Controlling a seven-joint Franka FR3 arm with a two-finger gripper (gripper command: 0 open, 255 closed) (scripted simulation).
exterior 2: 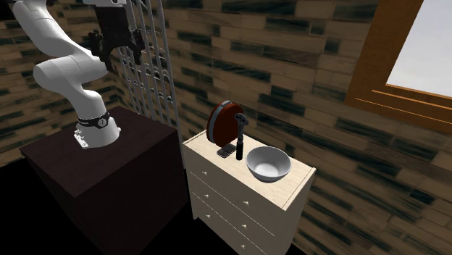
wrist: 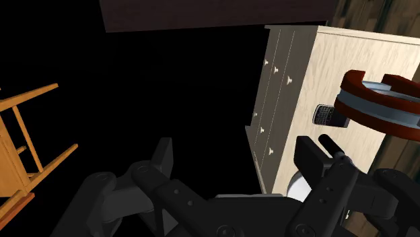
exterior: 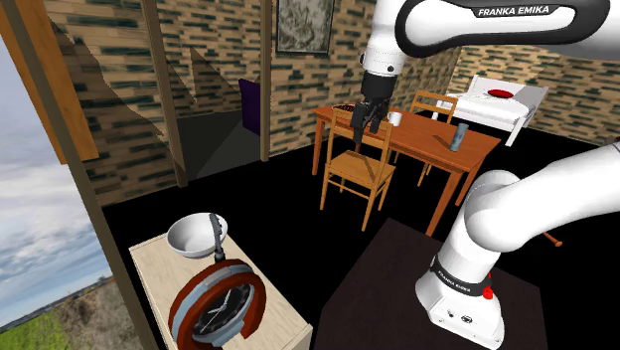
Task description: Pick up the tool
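The tool (exterior 2: 240, 135) is a slim black upright piece with a crosswise head. It stands on a pale wooden dresser (exterior 2: 290, 185) between a white bowl (exterior 2: 268, 164) and a small dark phone (exterior 2: 227, 151). In the shoulder view the tool (exterior: 216, 235) stands upright by the bowl. My gripper (exterior: 366, 121) hangs high in the air, to one side of the dresser (exterior: 149, 266), with its fingers apart and nothing between them. In the wrist view the gripper (wrist: 235, 149) is open, and the tool's tip (wrist: 330, 144) peeks out beside one finger.
A round red-and-grey clock (exterior 2: 222, 123) stands on edge behind the phone (wrist: 330, 114). My dark stand (exterior 2: 109, 159) sits beside the dresser. Behind the arm are a wooden table (exterior: 437, 147) and chairs (exterior: 360, 169). A wooden post (exterior: 164, 89) rises by the dresser.
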